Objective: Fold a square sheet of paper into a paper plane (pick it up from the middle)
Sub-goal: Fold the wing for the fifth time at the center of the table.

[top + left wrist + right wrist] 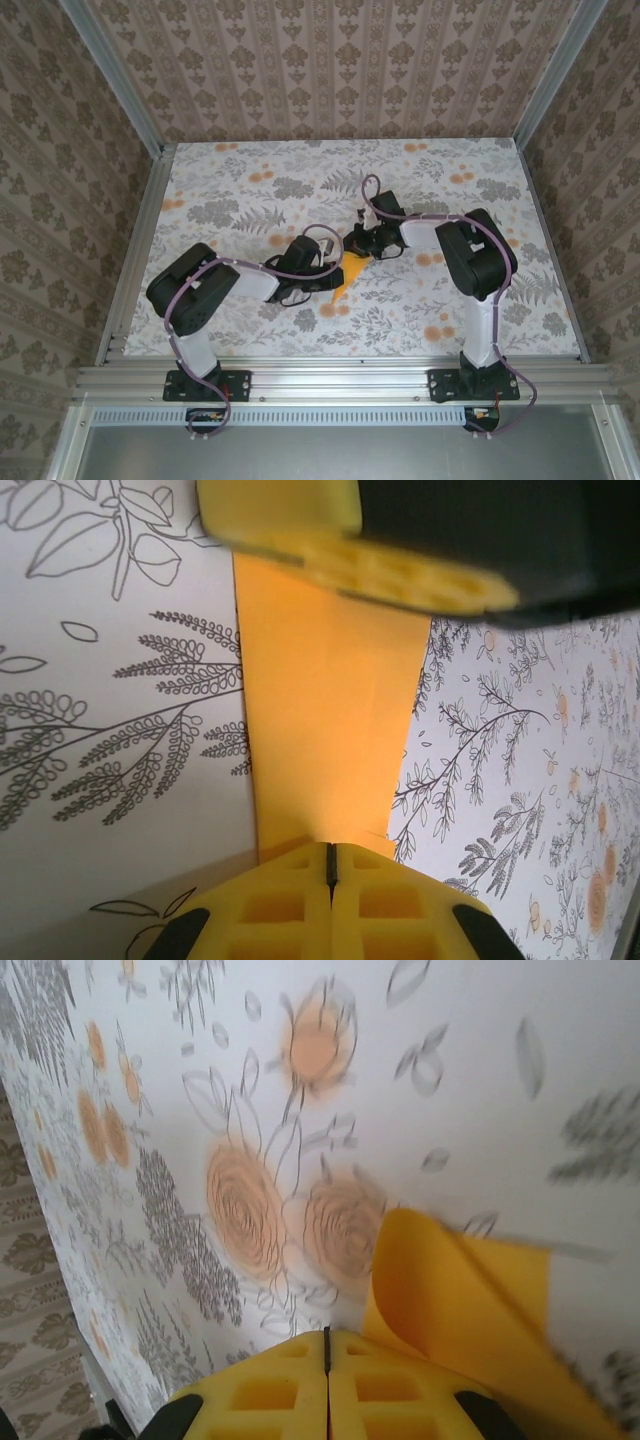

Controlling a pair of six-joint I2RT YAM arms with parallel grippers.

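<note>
Setting: flower-printed table [240,190] boxed in by patterned walls [330,60], with both arms reaching inward to meet near the middle.
Paper: the orange sheet of paper [350,275] sits between the two grippers and is already narrowed into a folded strip. It is not yet a finished plane.
Left gripper: the left gripper [329,855] has its fingers pressed together, with the near end of the strip running out from between them, so it is pinching the paper.
Right gripper: the right gripper [327,1345] also has its fingers together. The paper curls up just to the right of its tips and looks caught there by an edge.
Long axis: seen from the left wrist, the strip runs straight ahead from the left fingertips to the right gripper's finger [400,575], which lies across its far end.
Direction from each hand: the paper lies forward of the left fingers. It lies forward and to the right of the right ones, lifted off the table in a soft bend.
Nearer arm: neither, as both are at the paper, one at each end.
Judgement: the next crease probably depends on keeping the two ends lined up along that axis. If one hand pulls sideways, the strip could twist or tear.
</note>
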